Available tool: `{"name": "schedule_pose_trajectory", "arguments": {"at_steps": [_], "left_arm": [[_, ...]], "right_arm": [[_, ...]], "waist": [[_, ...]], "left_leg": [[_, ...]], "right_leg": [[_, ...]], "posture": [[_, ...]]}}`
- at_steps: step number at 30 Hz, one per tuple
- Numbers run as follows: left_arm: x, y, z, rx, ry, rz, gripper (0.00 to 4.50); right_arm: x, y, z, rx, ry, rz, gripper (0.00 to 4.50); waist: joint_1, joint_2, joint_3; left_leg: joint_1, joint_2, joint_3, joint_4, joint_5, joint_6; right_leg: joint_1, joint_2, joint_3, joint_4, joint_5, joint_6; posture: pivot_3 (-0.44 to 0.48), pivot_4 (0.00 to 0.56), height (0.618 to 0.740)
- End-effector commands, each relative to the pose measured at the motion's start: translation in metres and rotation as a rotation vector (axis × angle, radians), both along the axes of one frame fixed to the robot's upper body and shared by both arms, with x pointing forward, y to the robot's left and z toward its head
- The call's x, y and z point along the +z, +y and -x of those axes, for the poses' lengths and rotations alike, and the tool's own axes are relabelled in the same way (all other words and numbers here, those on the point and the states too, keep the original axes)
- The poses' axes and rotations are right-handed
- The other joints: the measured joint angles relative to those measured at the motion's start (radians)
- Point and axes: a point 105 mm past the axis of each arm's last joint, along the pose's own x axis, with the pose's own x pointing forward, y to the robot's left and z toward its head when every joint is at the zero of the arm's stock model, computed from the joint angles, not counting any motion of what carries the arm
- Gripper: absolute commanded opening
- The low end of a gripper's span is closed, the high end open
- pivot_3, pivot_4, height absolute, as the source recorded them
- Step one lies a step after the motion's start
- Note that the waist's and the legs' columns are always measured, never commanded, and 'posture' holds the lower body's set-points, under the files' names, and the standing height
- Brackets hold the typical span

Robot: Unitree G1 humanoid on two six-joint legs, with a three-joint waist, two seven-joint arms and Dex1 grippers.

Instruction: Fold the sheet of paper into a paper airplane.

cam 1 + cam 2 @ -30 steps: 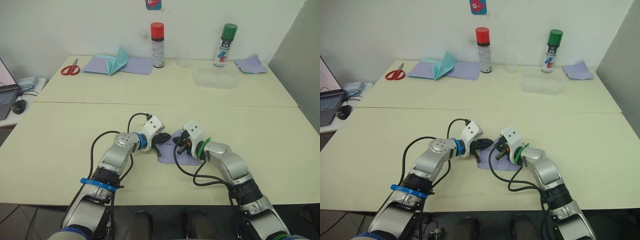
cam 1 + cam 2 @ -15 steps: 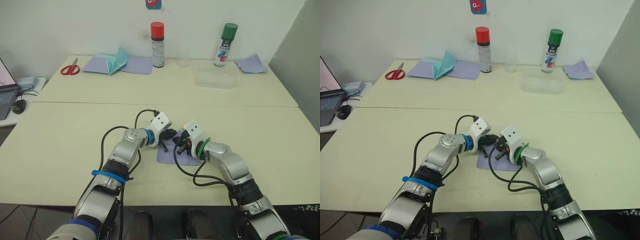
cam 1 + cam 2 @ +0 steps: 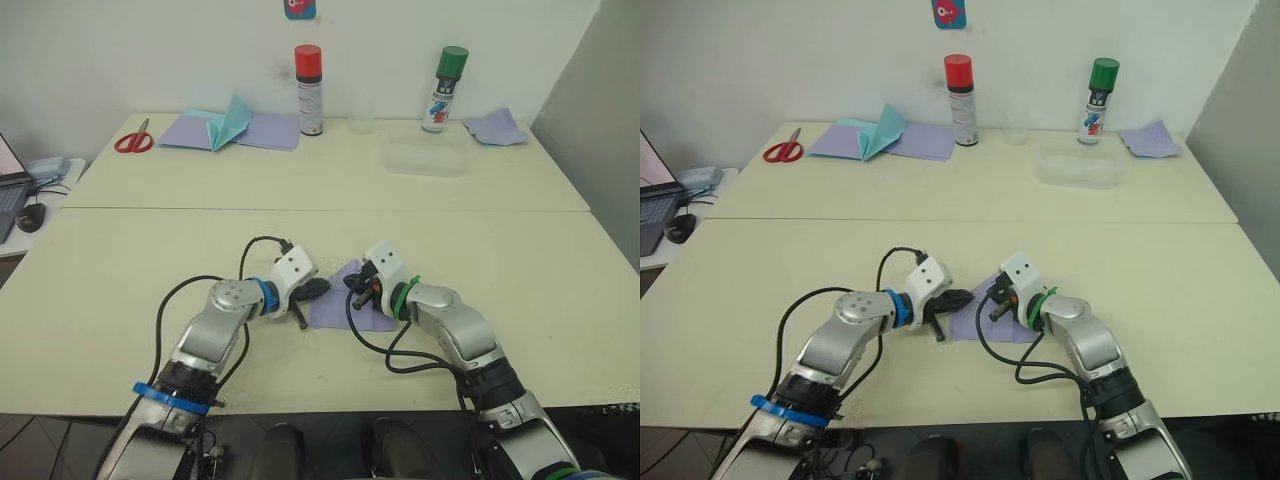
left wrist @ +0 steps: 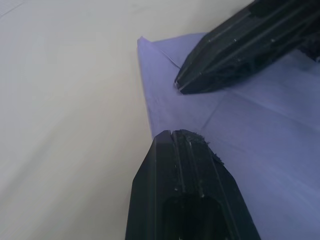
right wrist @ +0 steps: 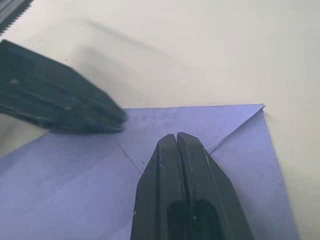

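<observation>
The sheet of paper (image 3: 335,308) is pale lavender and lies flat on the near table between my two grippers. Faint creases cross it, and one corner (image 5: 240,125) looks folded in as a triangle. My left gripper (image 3: 318,290) is shut, and its tip (image 4: 180,136) rests at the paper's left edge. My right gripper (image 3: 354,288) is also shut, with its tip (image 5: 176,136) pressing down on the paper near the middle creases. The two tips point toward each other, a short gap apart. Neither one holds the paper.
On the far table stand a red-capped spray can (image 3: 308,90), a green-capped can (image 3: 437,90) and a clear plastic container (image 3: 430,157). Red scissors (image 3: 130,140), a teal paper shape (image 3: 228,122) on lavender sheets and a crumpled lavender piece (image 3: 497,127) lie there too.
My left gripper reached further over the paper half a second ago and has since drawn back to its left edge. The right gripper has stayed on the paper. The camera shifted slightly.
</observation>
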Motion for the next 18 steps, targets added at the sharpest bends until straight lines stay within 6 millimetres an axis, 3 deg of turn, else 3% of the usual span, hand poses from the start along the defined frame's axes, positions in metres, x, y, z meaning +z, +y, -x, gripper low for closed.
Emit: {"name": "schedule_pose_trajectory", "arguments": {"at_steps": [1,5,11,18], "left_arm": [[-0.031,0.01,0.01,0.041,0.114,-0.062,0.03],[-0.029,0.005,0.004,0.048,0.091,-0.063,0.03],[-0.029,0.001,0.002,0.036,0.085,-0.064,0.03],[-0.029,0.0,0.002,0.033,0.089,-0.062,0.03]], "right_arm": [[0.01,0.008,-0.002,0.019,-0.033,-0.048,0.0],[0.018,0.021,-0.002,0.07,-0.069,-0.093,0.0],[0.005,0.024,-0.007,0.08,-0.083,-0.002,0.0],[-0.004,0.007,-0.026,-0.053,-0.072,0.059,0.0]], "waist": [[0.0,0.0,0.0],[0.0,0.0,0.0],[0.004,0.0,0.0],[0.003,0.0,0.0]], "left_leg": [[0.0,0.0,0.0,0.0,0.0,0.0],[0.0,0.0,0.0,0.0,0.0,0.0],[0.0,-0.001,0.0,0.0,0.0,0.0],[0.001,0.0,0.001,0.001,0.0,0.0]], "right_leg": [[0.0,0.0,0.0,0.0,0.0,0.0],[0.0,0.0,0.0,0.0,0.0,0.0],[0.0,-0.001,0.0,0.0,0.0,0.0],[0.001,-0.002,0.0,0.0,0.001,0.002]], "posture": [[0.0,0.15,0.74],[0.0,0.15,0.74],[0.0,0.15,0.74],[0.0,0.15,0.74]]}}
